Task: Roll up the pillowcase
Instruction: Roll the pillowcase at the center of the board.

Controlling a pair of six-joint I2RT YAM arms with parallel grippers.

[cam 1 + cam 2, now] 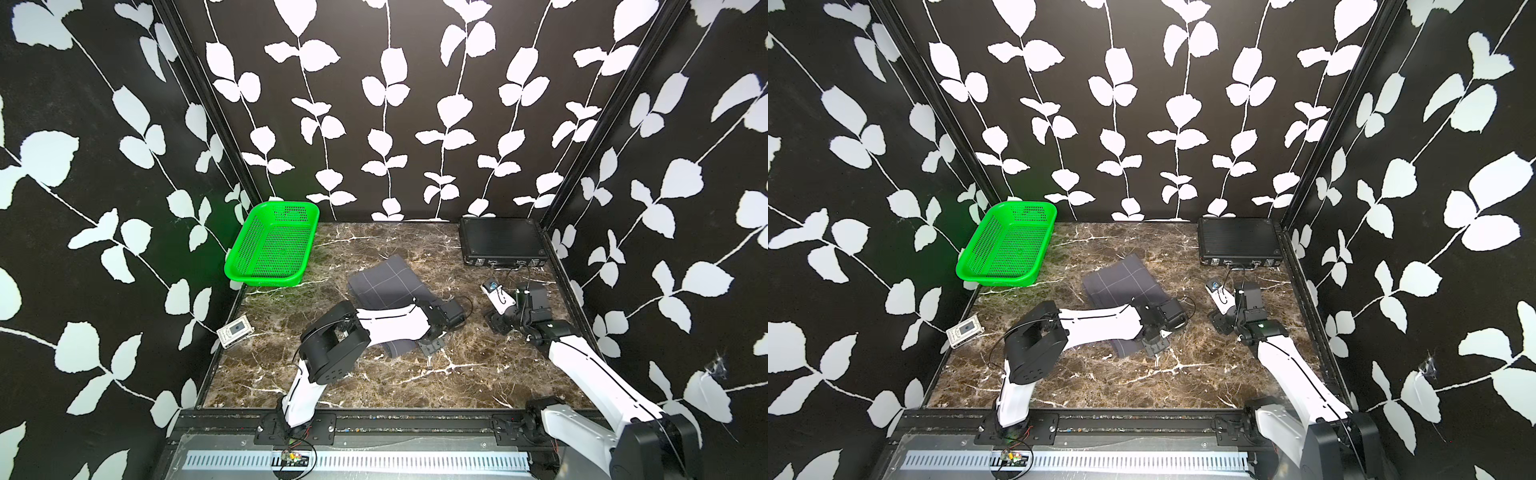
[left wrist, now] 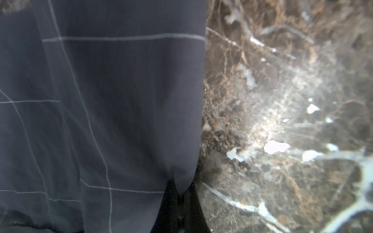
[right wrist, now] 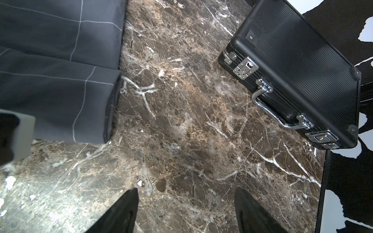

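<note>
Lying folded in layers, charcoal pillowcase [image 1: 382, 282], thin white grid lines

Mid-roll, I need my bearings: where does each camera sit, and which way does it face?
Top views: high at the front, looking down and back over the table; both arms show.
Left wrist: on the left arm, close over the pillowcase edge; left jaws show, shut on it.
Right wrist: on the right arm, low over the table, facing the case; right jaws show, open.
Shared: both wrist views catch pillowcase and table; both top views nearly match.
</note>
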